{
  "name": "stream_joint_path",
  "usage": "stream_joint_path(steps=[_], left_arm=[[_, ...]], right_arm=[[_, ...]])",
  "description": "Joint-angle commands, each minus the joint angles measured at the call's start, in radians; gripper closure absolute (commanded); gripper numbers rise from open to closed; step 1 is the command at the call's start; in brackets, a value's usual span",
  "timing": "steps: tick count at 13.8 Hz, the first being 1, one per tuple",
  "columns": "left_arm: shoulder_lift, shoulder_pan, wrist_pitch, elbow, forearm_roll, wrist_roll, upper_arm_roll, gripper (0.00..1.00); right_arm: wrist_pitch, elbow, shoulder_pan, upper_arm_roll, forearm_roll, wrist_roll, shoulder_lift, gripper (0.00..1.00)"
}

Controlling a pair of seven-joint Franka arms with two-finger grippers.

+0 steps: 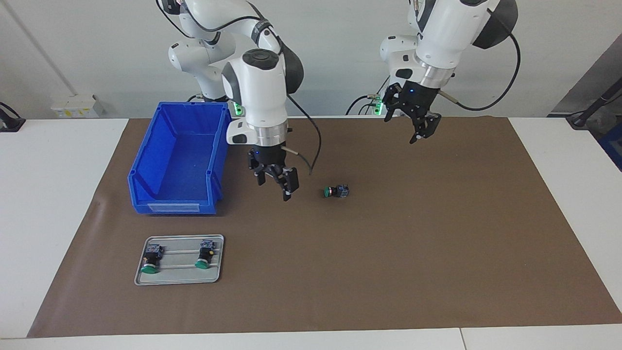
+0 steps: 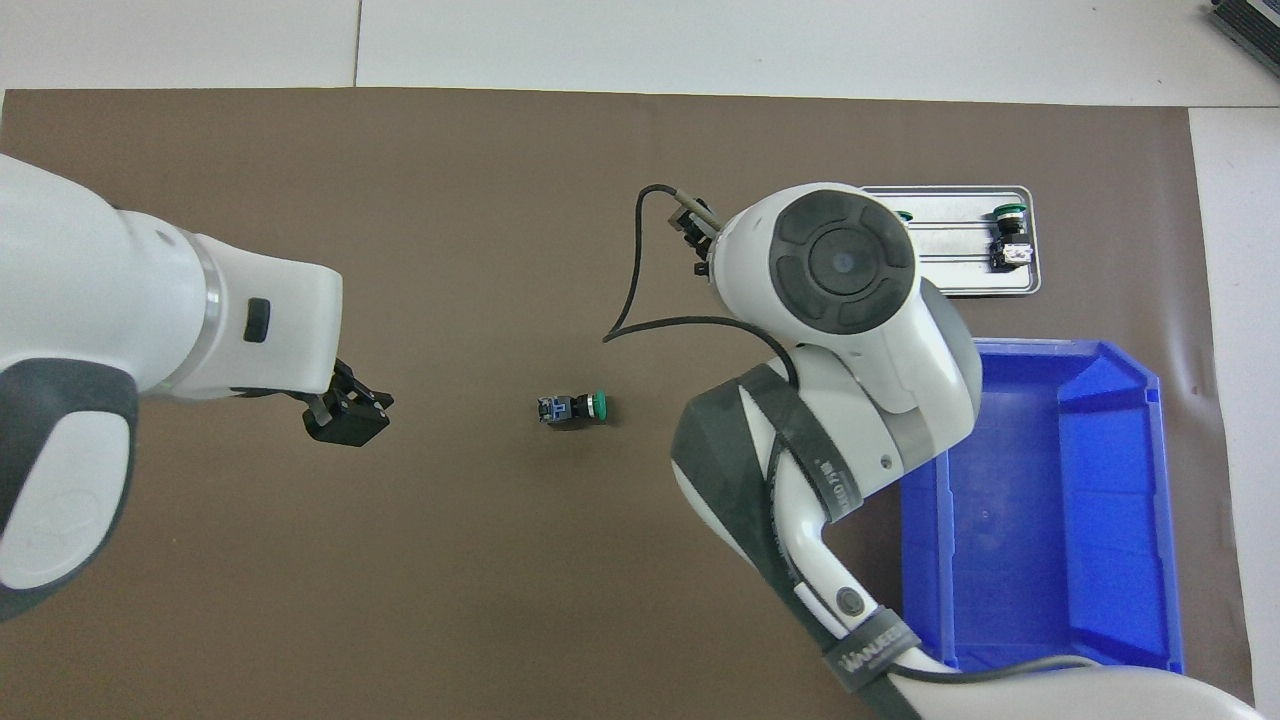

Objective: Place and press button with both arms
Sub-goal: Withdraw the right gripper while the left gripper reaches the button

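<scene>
- Facing view: the button [image 1: 336, 191] lies on its side mid-mat, placed but not yet pressed.
- Its green cap points toward the bin [image 1: 180, 160]; black body, blue-grey block at rear.
- Right hand [image 1: 275, 181] hangs between bin and button, fingers spread, empty.
- Left hand [image 1: 412, 116] hovers spread, well apart from the button.

- A robotics lab or test cell: two white jointed arms [image 1: 257, 82] stand mounted at the edge of a white tabletop [image 1: 48, 194], with black cables looped along them.
- A brown mat [image 1: 437, 233] covers the work area, under a plain white wall [image 1: 97, 48].
- A blue plastic parts bin [image 1: 177, 160] and a grey metal tray [image 1: 180, 279] of push-button switches [image 1: 204, 255] suggest industrial parts handling.
- Green status lights glow at the arm bases [image 1: 237, 108].
</scene>
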Motion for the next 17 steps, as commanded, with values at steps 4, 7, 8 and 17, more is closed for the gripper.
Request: stream_joint_path(steps=[4,7,8,17], left_arm=[[0.117,-0.129,0.230,-0.116,-0.040,0.168,0.018,0.08],[0.124,-0.166,0.415,-0.236,-0.039,0.217,0.018,0.07],[0.128,-0.175,0.464,-0.264,-0.040,0.213,0.016,0.05],[0.354,-0.283,0.733,-0.274,-0.036,0.156,0.024,0.04]], right_arm=[[-0.156,-0.035,-0.184,0.014,0.041,-0.436,-0.151,0.00],[-0.230,-0.029,-0.253,0.011,0.041,-0.636,-0.203,0.00],[-0.256,-0.026,-0.277,0.009,0.039,-0.683,-0.218,0.00],[-0.529,0.012,-0.426,0.000,0.089,-0.952,-0.323,0.00]])
